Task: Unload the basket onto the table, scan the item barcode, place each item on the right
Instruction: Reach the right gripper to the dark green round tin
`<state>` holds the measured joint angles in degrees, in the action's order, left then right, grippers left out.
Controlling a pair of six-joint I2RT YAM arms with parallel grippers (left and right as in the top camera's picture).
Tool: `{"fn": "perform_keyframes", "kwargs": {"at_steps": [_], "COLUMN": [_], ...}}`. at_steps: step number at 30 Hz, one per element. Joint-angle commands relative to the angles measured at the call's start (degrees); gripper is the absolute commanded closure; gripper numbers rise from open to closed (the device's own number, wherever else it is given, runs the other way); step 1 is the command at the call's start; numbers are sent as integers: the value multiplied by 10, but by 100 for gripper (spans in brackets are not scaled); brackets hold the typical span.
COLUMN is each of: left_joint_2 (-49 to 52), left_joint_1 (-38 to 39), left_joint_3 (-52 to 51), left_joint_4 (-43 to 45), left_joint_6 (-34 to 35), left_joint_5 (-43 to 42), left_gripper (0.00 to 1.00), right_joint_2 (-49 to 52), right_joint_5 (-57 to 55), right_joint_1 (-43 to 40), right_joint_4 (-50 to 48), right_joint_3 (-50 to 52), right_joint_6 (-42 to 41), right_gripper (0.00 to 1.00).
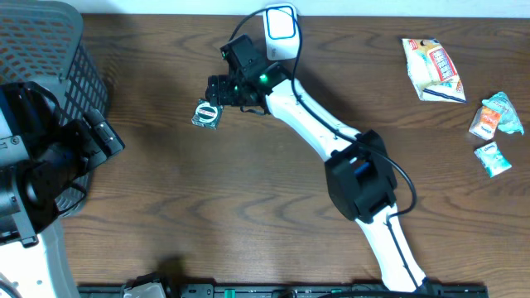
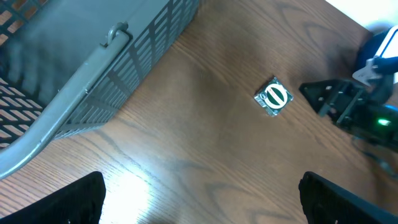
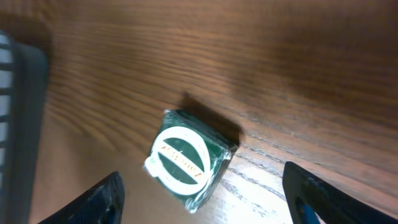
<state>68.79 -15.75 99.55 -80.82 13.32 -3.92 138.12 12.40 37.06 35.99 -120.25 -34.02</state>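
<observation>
A brown wooden bench [image 1: 207,207] is seen from above, with two robot arms working over it.

The item to scan is a small square green packet [image 1: 205,113] with a white oval label. It lies flat on the bench, left of centre and in the far half, with the label facing up. No barcode shows on this face.

The right arm, white with black joints, reaches from the near right edge diagonally across to the far left. Its hand [image 1: 217,89] sits just beside the packet, on the packet's far side. In the right wrist view the two fingers [image 3: 109,196] stand wide apart, one on either side of the packet. They do not touch it, so the hand is open and holds nothing.

The left arm, black, sits at the left edge, well apart from the packet. Its hand [image 2: 202,199] is open too, with bare bench between the fingers.

A grey mesh basket [image 1: 83,74] fills the far left corner. A white device [image 1: 281,23] with a blue rim rests at the far edge, near the right arm's wrist. Three snack packs [image 1: 432,70] lie scattered at the far right, well apart from everything else.
</observation>
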Motion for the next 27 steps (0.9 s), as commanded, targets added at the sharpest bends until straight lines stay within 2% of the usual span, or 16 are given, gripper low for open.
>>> {"fn": "perform_keyframes", "kwargs": {"at_steps": [1, 3, 6, 11, 15, 18, 22, 27], "left_joint_2": [0, 0, 0, 0, 0, 0, 0, 0], "left_joint_1": [-3, -3, -3, -3, -3, -3, -3, -3], "left_joint_3": [-5, -5, -5, -5, -5, -5, -5, -5], "left_joint_4": [-1, -1, -1, -1, -1, -1, -1, -1], "left_joint_6": [1, 1, 1, 1, 1, 1, 1, 1], "left_joint_5": [5, 5, 5, 5, 5, 5, 5, 5], "left_gripper": [2, 3, 2, 2, 2, 2, 2, 2], "right_joint_2": [16, 24, 36, 54, 55, 55, 57, 57], "right_joint_5": [2, 0, -3, -11, -17, -18, -21, -93], "right_joint_1": [1, 5, 13, 22, 24, 26, 30, 28], "right_joint_4": [-5, -4, -5, -4, -7, -6, -3, 55], "right_joint_3": [0, 0, 0, 0, 0, 0, 0, 0], "right_joint_6": [-39, -39, -39, -39, -39, -38, -36, -36], "right_gripper": [23, 24, 34, 42, 57, 63, 82, 88]}}
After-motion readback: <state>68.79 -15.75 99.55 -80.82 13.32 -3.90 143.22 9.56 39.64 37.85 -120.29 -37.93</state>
